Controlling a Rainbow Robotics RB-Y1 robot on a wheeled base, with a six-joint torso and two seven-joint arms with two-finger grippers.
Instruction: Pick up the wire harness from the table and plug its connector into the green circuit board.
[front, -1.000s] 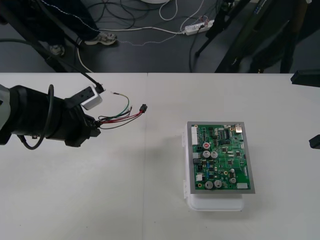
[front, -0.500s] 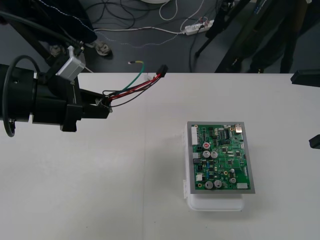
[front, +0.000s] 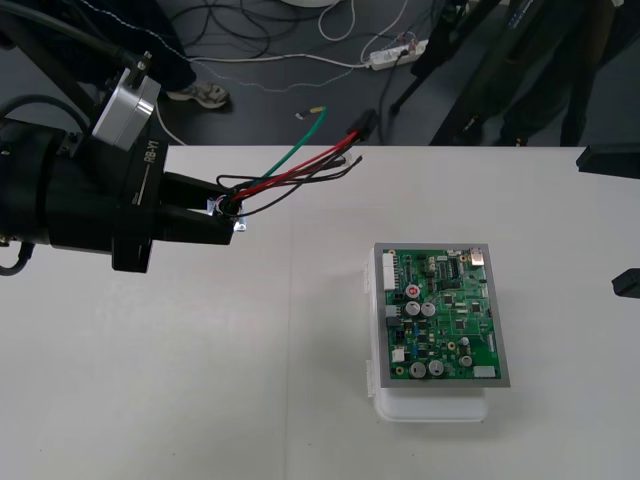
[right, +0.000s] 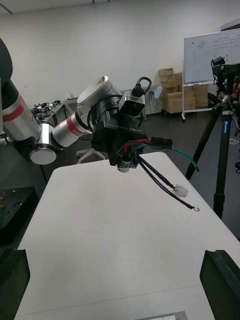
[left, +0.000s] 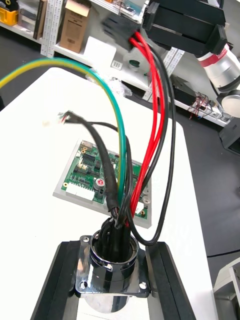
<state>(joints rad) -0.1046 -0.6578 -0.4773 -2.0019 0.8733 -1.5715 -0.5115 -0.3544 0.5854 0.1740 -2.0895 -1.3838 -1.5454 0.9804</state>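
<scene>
The left arm (front: 60, 205) is reaching in from the left side, its black wrist lying almost level above the counter (front: 300, 400) and pointing toward the right. Its wrist camera (front: 125, 100) is sitting on top, tilted downward. The left end effector (front: 228, 220) is hanging in the air over the counter's far left part, its two black fingers (left: 167, 285) pressing from either side on the flange of the socket (left: 112, 262). The right end effector (front: 627, 283) is waiting at the counter's right edge, its fingers (right: 220, 275) standing wide apart.
</scene>
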